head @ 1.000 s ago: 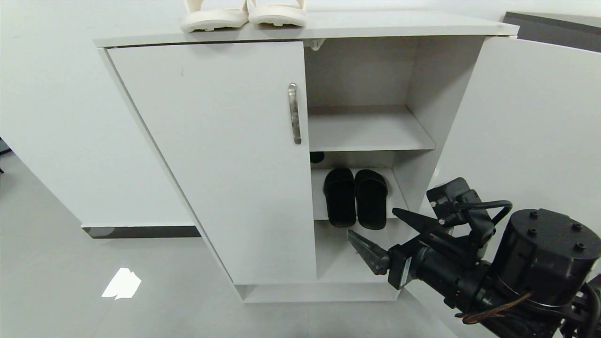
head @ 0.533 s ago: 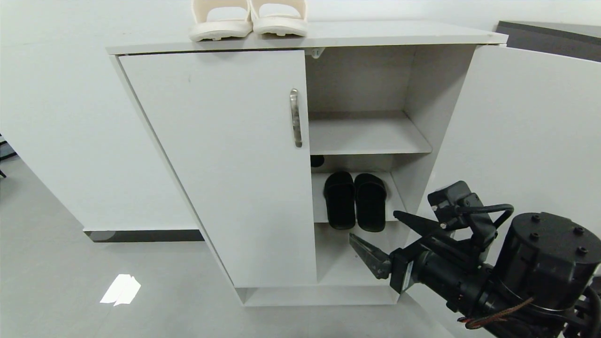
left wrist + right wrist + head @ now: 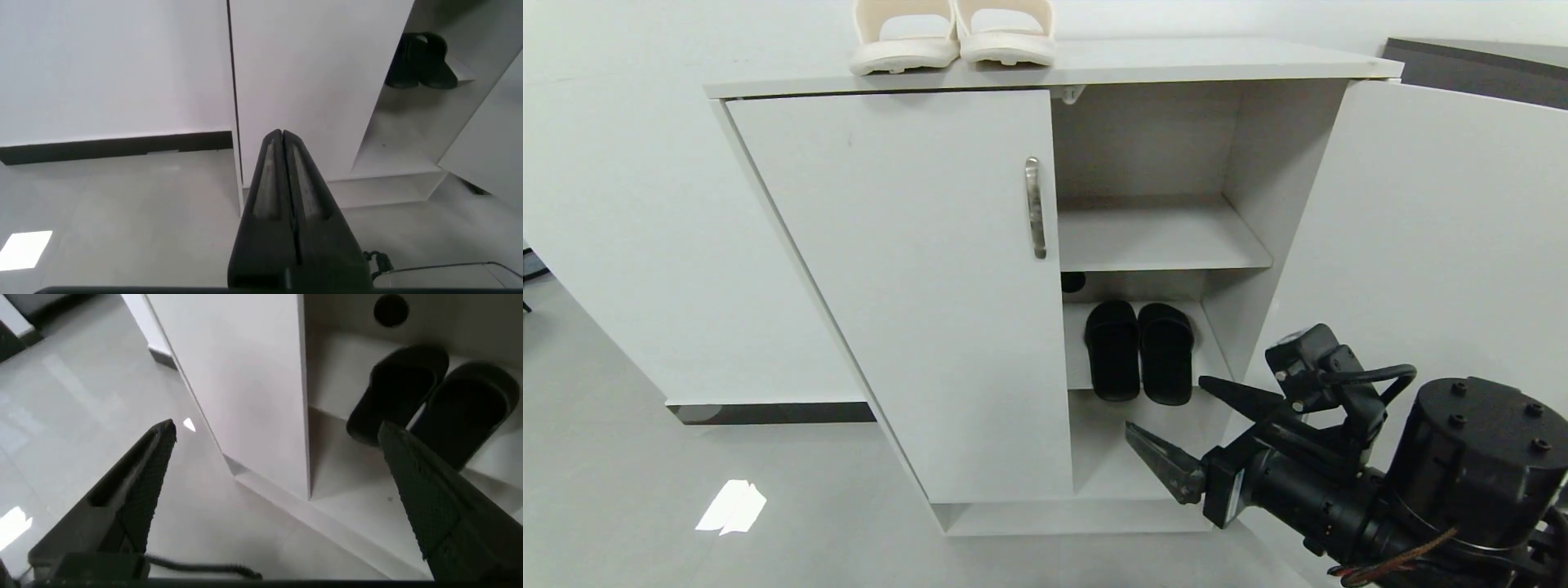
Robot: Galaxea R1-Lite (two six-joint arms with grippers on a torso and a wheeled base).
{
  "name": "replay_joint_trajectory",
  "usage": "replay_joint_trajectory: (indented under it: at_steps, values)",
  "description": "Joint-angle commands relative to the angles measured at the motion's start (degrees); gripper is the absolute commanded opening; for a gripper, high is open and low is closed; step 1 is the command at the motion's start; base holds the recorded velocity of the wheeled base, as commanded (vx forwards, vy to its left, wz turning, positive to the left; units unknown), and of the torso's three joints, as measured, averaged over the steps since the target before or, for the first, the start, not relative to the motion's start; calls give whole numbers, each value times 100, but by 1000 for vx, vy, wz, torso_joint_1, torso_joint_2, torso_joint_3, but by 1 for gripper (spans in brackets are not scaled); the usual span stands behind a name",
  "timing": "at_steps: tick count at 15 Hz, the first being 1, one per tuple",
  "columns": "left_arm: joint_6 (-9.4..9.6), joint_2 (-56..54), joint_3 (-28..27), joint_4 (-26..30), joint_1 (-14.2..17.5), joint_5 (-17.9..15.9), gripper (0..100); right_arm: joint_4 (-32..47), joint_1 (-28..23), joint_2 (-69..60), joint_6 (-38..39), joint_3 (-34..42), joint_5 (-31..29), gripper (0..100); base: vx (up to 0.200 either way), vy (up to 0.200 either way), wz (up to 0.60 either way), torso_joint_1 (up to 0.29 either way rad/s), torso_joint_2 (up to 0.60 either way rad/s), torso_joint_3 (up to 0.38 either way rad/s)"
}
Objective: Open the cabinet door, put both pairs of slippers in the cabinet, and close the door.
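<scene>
door point(image 3: 1421, 229) open | black slippers point(image 3: 1139, 351) in, middle shelf | cream slippers point(image 3: 952, 37) atop cabinet point(image 3: 1176, 69), to stow | my right gripper point(image 3: 1164, 404) spread, empty | my left gripper point(image 3: 282, 163) clenched, empty | closing left

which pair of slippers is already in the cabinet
The black slippers, on the middle shelf; the cream slippers sit on top of the cabinet.

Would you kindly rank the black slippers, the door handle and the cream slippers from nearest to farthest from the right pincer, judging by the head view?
1. Black slippers, on the shelf just beyond the right pincer.
2. Door handle, higher up on the closed door.
3. Cream slippers, atop the cabinet.
</scene>
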Motion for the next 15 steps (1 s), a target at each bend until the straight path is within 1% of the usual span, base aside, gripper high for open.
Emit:
replay_joint_trajectory:
  at_steps: [1, 3, 6, 9, 14, 15]
  values:
    - [-1, 8, 0, -1, 0, 0, 0, -53, 2, 16, 2, 72, -5, 100, 0, 200, 0, 7, 2, 2]
    - [-1, 8, 0, -1, 0, 0, 0, -115, 2, 24, -7, 160, 153, 100, 0, 200, 0, 5, 0, -2]
    - [-1, 8, 0, -1, 0, 0, 0, -123, -16, 42, -7, 212, 162, 100, 0, 200, 0, 2, -2, 4]
    - [-1, 8, 0, -1, 0, 0, 0, -123, -95, 16, -78, 406, 443, 100, 0, 200, 0, 4, -1, 1]
    - [-1, 8, 0, -1, 0, 0, 0, -123, -95, 24, -78, 432, 460, 100, 0, 200, 0, 2, 3, 1]
    - [-1, 8, 0, -1, 0, 0, 0, -123, -95, 24, -78, 432, 460, 100, 0, 0, 0, 0, 0, 0]
